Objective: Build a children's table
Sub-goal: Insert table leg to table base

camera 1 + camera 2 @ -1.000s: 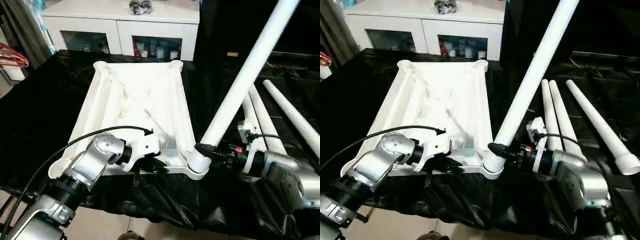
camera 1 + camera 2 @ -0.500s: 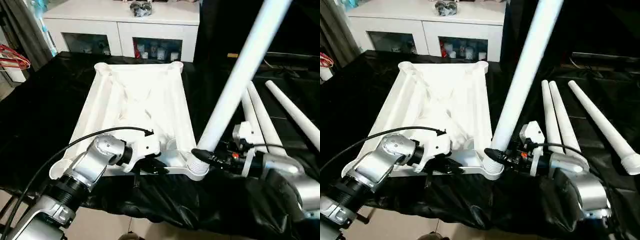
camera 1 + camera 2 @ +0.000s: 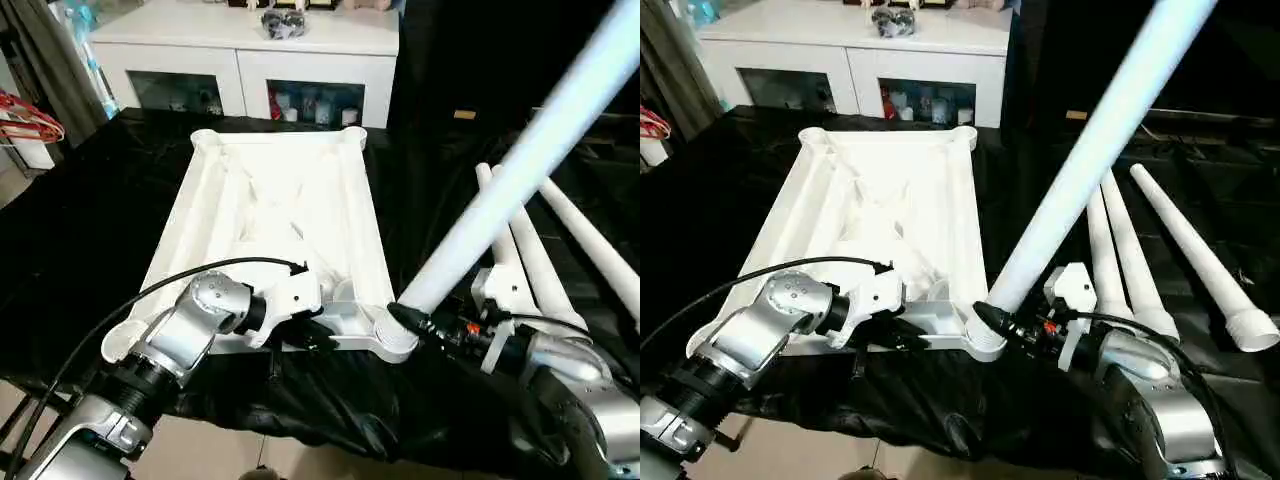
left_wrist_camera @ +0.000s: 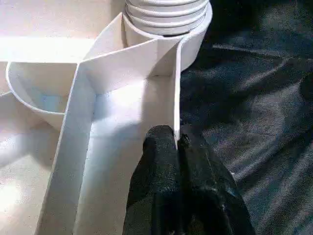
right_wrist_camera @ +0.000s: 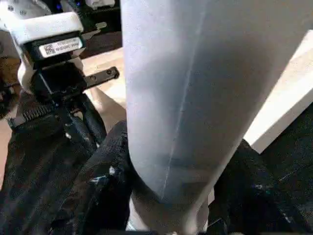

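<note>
At lower left, the left gripper (image 4: 177, 142) stays pinched on the near rim of the tabletop (image 3: 290, 200). At lower centre-right, the right gripper (image 3: 415, 322) clasps the leg (image 3: 520, 170), now tilted further right in its corner socket (image 3: 388, 335), so seating looks unfinished.

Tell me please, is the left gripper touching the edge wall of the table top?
Touching. In the left wrist view, the left gripper has its two black fingers closed on the thin edge wall of the table top, one on each side.
</note>
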`<state>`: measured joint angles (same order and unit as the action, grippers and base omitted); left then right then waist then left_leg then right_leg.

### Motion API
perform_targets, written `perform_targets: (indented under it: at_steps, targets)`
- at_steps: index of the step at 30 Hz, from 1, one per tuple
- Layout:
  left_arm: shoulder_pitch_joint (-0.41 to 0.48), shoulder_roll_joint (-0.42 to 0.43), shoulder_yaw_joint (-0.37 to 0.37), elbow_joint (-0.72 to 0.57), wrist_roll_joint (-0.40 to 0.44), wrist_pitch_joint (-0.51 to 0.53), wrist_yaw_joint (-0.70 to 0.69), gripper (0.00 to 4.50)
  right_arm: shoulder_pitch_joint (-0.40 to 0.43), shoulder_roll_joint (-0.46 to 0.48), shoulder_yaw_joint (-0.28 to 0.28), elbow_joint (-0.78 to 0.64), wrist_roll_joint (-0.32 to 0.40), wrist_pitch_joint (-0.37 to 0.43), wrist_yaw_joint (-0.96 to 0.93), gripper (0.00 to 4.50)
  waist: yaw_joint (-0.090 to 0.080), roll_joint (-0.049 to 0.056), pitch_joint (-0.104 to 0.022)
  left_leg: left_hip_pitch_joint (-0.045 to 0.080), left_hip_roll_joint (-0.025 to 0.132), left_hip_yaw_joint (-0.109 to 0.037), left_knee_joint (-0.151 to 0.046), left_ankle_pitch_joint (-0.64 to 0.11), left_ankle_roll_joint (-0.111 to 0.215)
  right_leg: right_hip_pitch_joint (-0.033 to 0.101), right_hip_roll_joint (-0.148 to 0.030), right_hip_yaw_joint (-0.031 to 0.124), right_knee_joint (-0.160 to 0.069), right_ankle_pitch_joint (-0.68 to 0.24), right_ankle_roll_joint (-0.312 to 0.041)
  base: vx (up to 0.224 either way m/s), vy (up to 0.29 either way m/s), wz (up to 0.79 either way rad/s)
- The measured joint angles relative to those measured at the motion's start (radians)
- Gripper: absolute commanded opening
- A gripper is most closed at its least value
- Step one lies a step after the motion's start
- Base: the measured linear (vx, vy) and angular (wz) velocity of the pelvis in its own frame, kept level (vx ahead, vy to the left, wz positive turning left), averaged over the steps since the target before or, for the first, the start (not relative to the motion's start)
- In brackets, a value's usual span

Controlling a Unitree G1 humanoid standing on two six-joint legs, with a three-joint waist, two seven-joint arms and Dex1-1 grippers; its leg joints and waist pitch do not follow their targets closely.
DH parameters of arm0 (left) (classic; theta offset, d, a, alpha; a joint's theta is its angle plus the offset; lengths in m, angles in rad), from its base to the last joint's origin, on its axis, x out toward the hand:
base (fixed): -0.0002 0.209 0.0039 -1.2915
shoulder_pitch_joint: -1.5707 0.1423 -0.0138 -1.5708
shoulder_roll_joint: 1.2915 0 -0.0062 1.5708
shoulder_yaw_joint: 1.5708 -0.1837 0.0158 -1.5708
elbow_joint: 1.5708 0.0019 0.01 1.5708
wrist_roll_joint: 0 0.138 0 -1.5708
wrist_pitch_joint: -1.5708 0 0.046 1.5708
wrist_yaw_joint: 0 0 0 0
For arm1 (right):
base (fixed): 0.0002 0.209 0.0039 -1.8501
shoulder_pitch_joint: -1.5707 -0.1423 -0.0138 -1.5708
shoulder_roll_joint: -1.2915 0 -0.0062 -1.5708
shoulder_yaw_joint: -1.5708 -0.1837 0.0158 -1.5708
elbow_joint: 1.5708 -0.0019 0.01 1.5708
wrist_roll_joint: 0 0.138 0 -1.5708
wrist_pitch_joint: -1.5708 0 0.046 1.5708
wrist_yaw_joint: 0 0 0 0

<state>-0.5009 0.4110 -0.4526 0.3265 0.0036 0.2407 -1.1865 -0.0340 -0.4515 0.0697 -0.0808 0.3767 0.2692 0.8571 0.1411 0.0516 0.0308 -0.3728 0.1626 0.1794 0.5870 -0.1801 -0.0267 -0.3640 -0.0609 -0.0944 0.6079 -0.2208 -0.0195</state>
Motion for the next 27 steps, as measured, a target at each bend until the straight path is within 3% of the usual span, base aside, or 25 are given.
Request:
perform_targets:
  at_steps: [7,14,19,22,27]
  targets:
    - [0.000,0.007,-0.002,0.000,0.004,-0.001,0.000,0.00,-0.069,-0.050,0.066,0.008,-0.072,-0.010,0.054,1.85,-0.003,-0.005,-0.003,0.002,0.000,0.000,0.000,0.000,0.000,0.001,0.000,0.000,0.000,-0.002,0.003,0.000,0.000,0.00]
    - [0.001,0.011,-0.003,-0.003,0.011,-0.001,-0.007,0.00,-0.160,-0.085,0.113,0.074,-0.079,0.001,0.137,1.85,-0.004,-0.014,-0.005,0.003,0.000,0.000,-0.001,0.000,0.000,0.002,0.000,0.001,0.000,-0.001,0.001,0.000,0.000,0.00]
    - [0.001,0.017,-0.004,-0.005,0.012,0.002,-0.009,0.00,-0.207,-0.073,0.116,0.134,-0.083,0.001,0.183,1.85,-0.008,-0.016,-0.005,0.004,0.000,0.000,-0.001,0.000,0.000,0.002,0.000,0.001,0.001,0.000,0.000,0.000,0.000,0.00]
    - [0.002,0.023,-0.002,-0.006,0.013,0.008,-0.007,0.00,-0.234,-0.054,0.114,0.182,-0.069,0.004,0.194,1.85,-0.019,-0.018,-0.005,0.005,0.000,0.000,-0.001,0.000,0.000,0.003,0.000,0.001,0.001,-0.001,0.002,0.000,0.000,0.00]
    - [0.002,0.023,0.002,-0.009,0.013,0.015,-0.002,0.00,-0.229,-0.040,0.093,0.212,-0.045,0.002,0.198,1.85,-0.028,-0.024,-0.002,0.006,0.000,0.000,-0.001,0.000,0.000,0.004,0.000,0.001,0.001,-0.001,0.002,0.000,0.000,0.00]
